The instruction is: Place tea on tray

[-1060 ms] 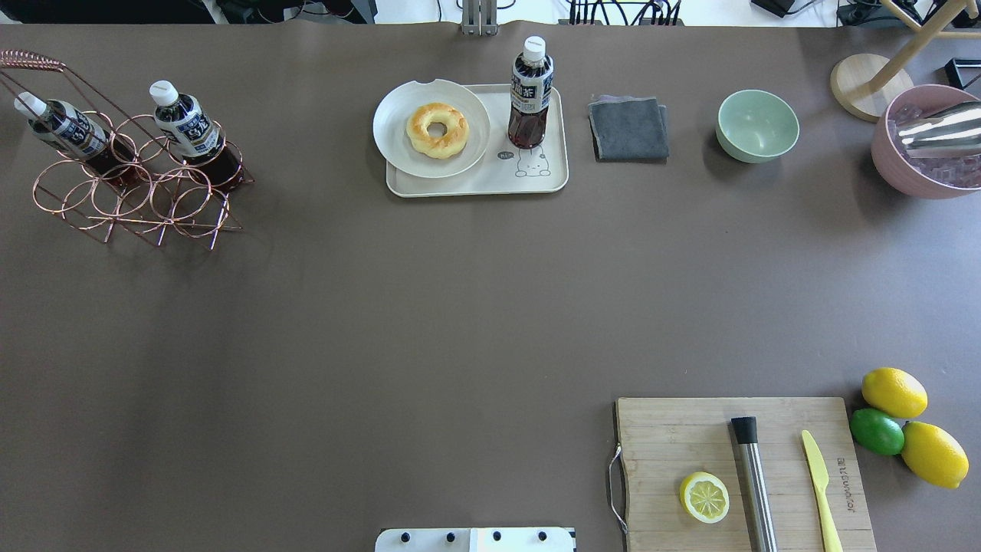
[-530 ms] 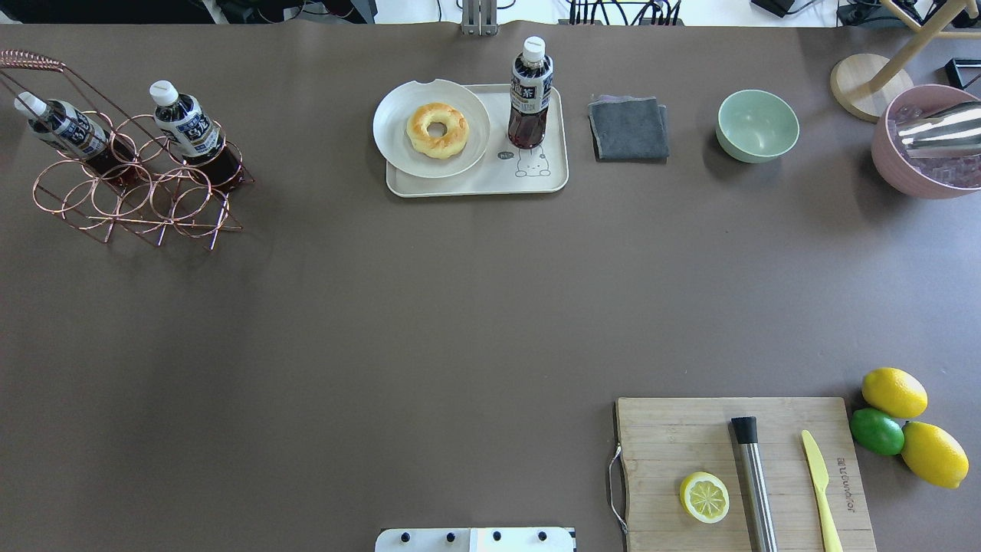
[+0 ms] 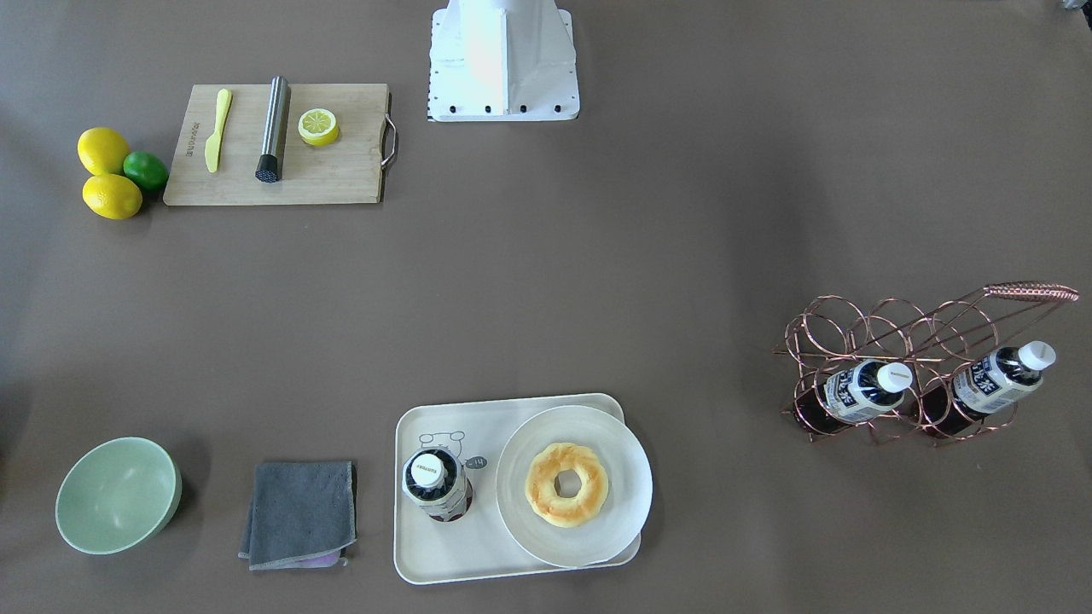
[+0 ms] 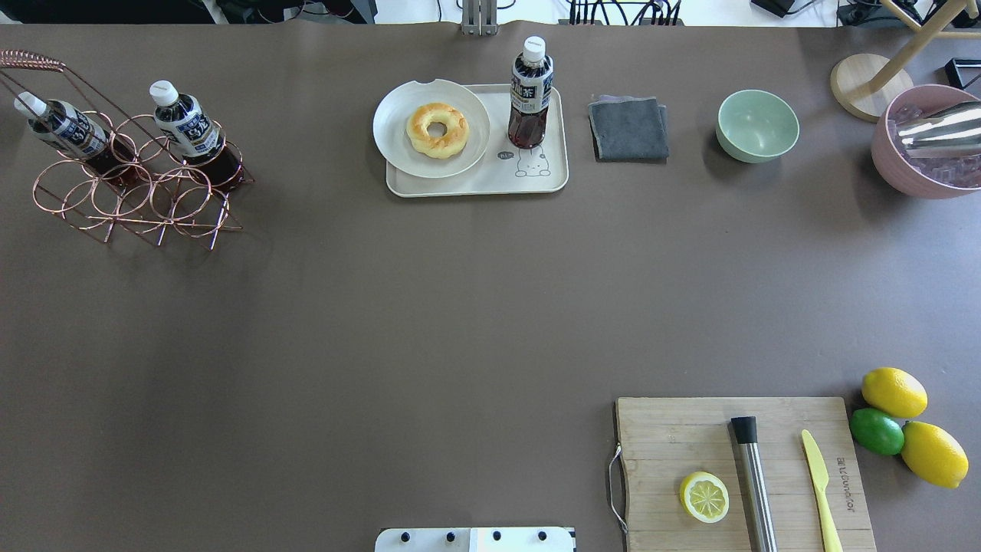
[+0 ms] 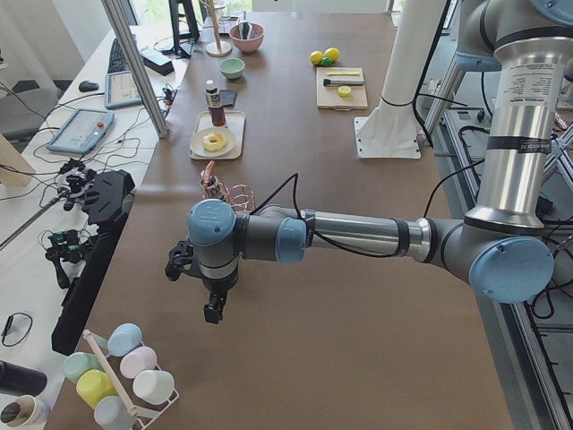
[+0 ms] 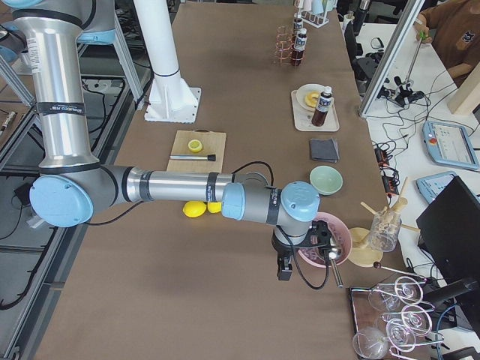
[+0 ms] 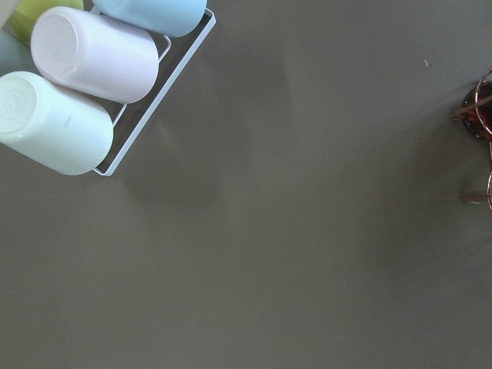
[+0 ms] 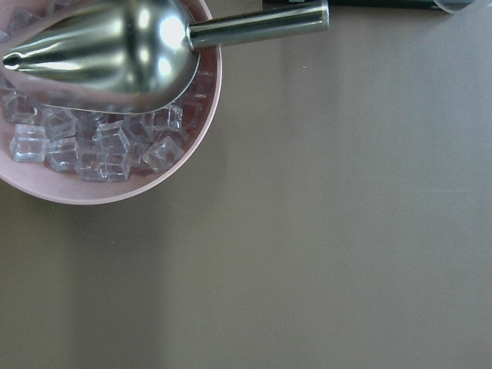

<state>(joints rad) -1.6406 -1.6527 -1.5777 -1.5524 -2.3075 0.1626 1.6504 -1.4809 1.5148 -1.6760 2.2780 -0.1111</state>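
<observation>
**Tea (image 4: 529,100) upright on tray (image 4: 552,175), both tools well away**

Tea stands on the tray's far right corner, beside the round plate (image 4: 395,126) with the donut (image 4: 437,130), just behind the bear drawing. Nothing grips or touches it. Left tool (image 5: 212,311) hangs over bare counter (image 4: 460,307) between copper rack (image 4: 130,195) and pastel mugs (image 7: 84,54). Right tool (image 6: 283,270) hangs beside the pink ice bowl (image 8: 108,196). Both show only in side views, so cannot tell how far open either is. Two alike bottles (image 4: 188,126) sit in the rack
</observation>
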